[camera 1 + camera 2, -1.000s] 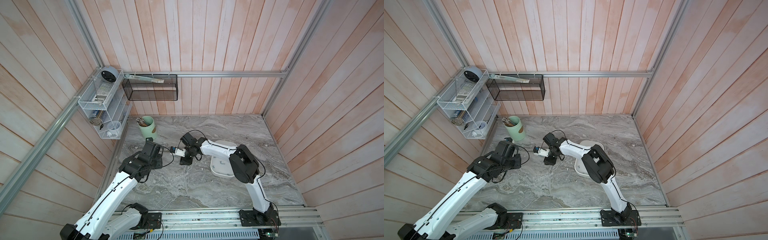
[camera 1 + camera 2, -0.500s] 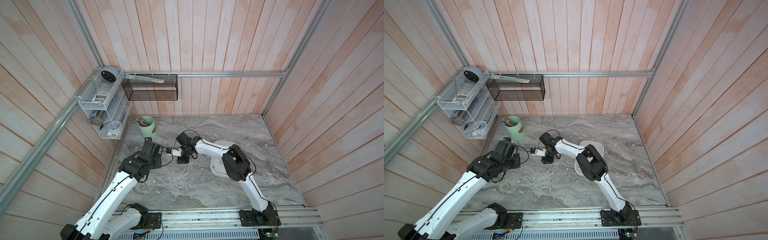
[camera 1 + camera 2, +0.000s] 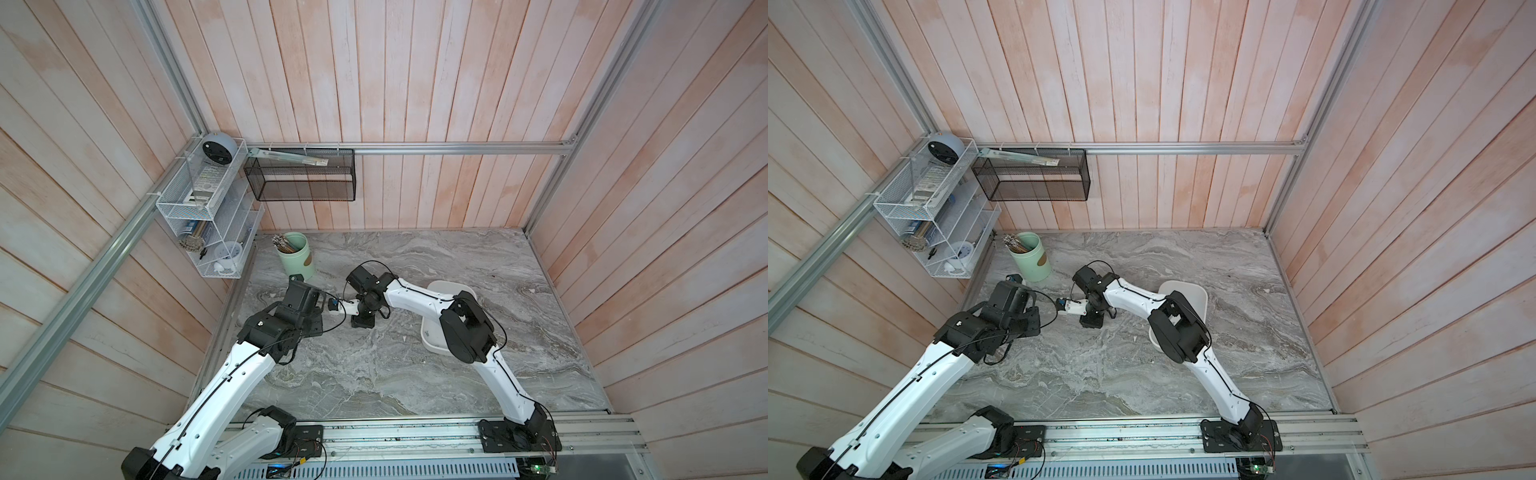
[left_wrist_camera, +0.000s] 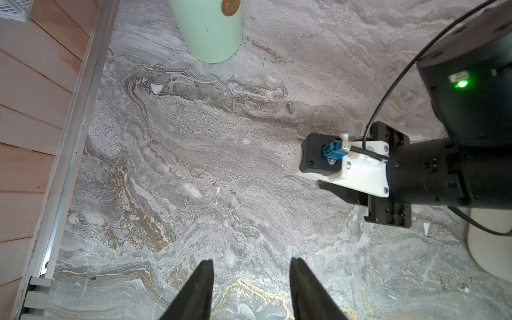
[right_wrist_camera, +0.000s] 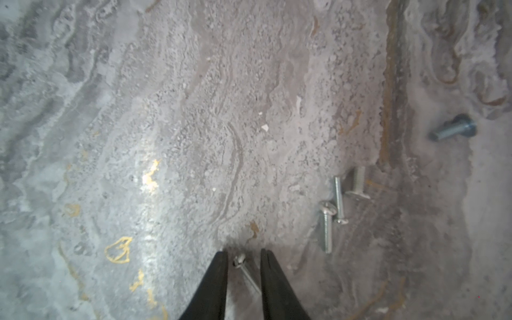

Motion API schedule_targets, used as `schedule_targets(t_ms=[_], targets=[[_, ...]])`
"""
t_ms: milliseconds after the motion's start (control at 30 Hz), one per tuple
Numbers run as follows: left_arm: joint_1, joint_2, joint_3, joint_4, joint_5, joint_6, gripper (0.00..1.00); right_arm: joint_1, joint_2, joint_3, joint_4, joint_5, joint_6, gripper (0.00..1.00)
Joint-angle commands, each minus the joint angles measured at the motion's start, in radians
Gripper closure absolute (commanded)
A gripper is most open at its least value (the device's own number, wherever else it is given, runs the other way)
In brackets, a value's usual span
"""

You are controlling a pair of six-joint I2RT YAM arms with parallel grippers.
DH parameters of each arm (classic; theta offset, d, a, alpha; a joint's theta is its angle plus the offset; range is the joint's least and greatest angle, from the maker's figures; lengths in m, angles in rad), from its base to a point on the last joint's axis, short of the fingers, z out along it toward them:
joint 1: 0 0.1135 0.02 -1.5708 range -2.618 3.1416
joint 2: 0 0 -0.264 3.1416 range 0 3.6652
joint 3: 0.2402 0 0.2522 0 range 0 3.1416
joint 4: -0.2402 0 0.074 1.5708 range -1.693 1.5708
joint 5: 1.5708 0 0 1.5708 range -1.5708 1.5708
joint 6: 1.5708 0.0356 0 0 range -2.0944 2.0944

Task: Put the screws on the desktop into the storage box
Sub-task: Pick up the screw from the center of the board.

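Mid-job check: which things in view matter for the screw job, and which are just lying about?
Job: screws on the desktop, one inside the open right gripper; storage box.
Lying about: green cup, black mesh basket, white wire rack.

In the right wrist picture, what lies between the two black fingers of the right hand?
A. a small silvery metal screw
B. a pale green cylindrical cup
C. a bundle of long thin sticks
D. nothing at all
A: a small silvery metal screw lies on the grey marble-patterned desktop in the gap between the fingers of the right hand.
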Motion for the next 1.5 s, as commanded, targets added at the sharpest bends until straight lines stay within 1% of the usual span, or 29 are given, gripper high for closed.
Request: schedule_targets(t_ms=[0,167,633,900,1100,1233,1367,1467], targets=[[0.005,0.004,-0.011,0.015,-0.019,0.013,0.5,0.009,0.058,0.02,-0.066,0.019,0.013,0.76],[0.006,0.005,-0.01,0.016,-0.021,0.012,0.5,0.01,0.061,0.018,-0.072,0.033,0.018,0.81],[0.007,0.012,-0.011,0.015,-0.022,0.013,0.5,0.011,0.021,0.021,-0.087,0.109,0.098,0.96],[0.007,0.012,-0.011,0.014,-0.024,0.013,0.5,0.009,-0.035,-0.005,-0.076,0.076,0.164,0.99],[0.007,0.021,-0.009,0.015,-0.019,0.014,0.5,-0.004,-0.137,-0.083,0.002,0.009,0.241,1.0],[0.009,0.021,-0.01,0.017,-0.019,0.014,0.5,-0.035,-0.215,-0.138,0.057,-0.04,0.315,1.0],[0.008,0.024,-0.009,0.017,-0.016,0.016,0.5,-0.076,-0.317,-0.242,0.126,-0.063,0.391,1.0],[0.009,0.025,-0.01,0.017,-0.015,0.014,0.5,-0.13,-0.434,-0.371,0.207,-0.089,0.458,1.0]])
